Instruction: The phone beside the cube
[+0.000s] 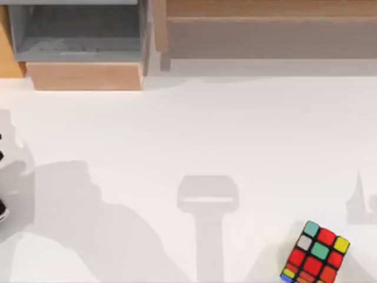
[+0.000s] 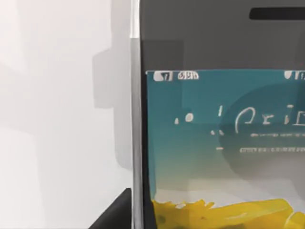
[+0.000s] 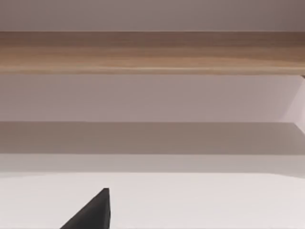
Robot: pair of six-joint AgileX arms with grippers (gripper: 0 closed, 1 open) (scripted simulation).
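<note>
Close against our left wrist camera stands the phone (image 2: pixel 214 119): glossy black front, thin pale metal edge, lit teal-and-yellow screen, dark earpiece slot. A dark finger (image 2: pixel 116 212) sits beside its edge; whether our left fingers clamp it we cannot tell.

From the top view, the matte white bench (image 1: pixel 188 135) carries the cube (image 1: pixel 316 252) near the lower right: black frame, glossy red, green, yellow and white stickers. Dark parts of our left arm (image 1: pixel 2 209) sit at the left edge, well apart from the cube. We judge transport and placement remain.

From the right wrist view, our right gripper faces a wooden shelf (image 3: pixel 152 52); one dark finger (image 3: pixel 93 212) is in view; its state is unclear.
</note>
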